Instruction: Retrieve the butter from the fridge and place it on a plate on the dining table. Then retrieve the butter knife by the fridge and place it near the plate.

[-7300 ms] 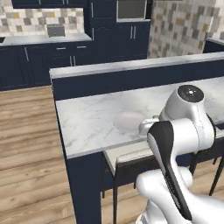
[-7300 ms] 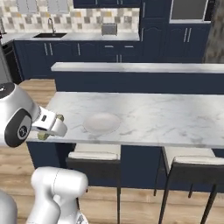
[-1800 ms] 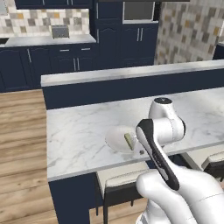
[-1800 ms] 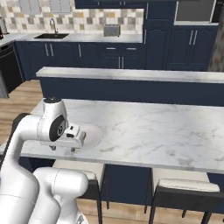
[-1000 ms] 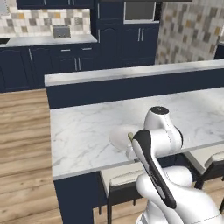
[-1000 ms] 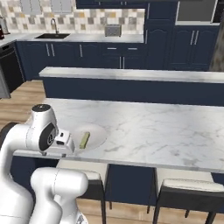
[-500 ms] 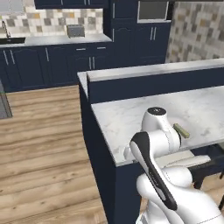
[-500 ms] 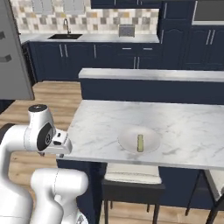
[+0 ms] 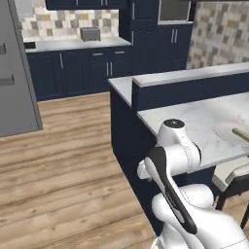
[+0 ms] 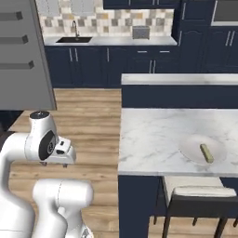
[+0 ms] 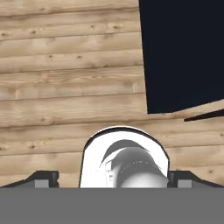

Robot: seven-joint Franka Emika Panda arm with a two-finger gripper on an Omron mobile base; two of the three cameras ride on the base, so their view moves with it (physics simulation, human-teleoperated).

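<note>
- So the small pale olive-yellow butter stick [image 10: 206,153] is lying on the round white plate [image 10: 191,148], which sits on the white-grey veined marble dining table [image 10: 148,139] near its front edge.
- Two-finger gripper [image 11: 113,178] points down at the wooden plank floor [image 11: 65,78], jaws spread wide, holding nothing.
- Tall matte grey fridge [image 10: 23,56] is off to the left.

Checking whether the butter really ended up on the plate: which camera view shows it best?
The right base view: the butter lies in full sight on the plate, seen from above on the dining table. The left base view catches it at the picture's right edge, cut off. The hand view looks down at wooden floor.
</note>
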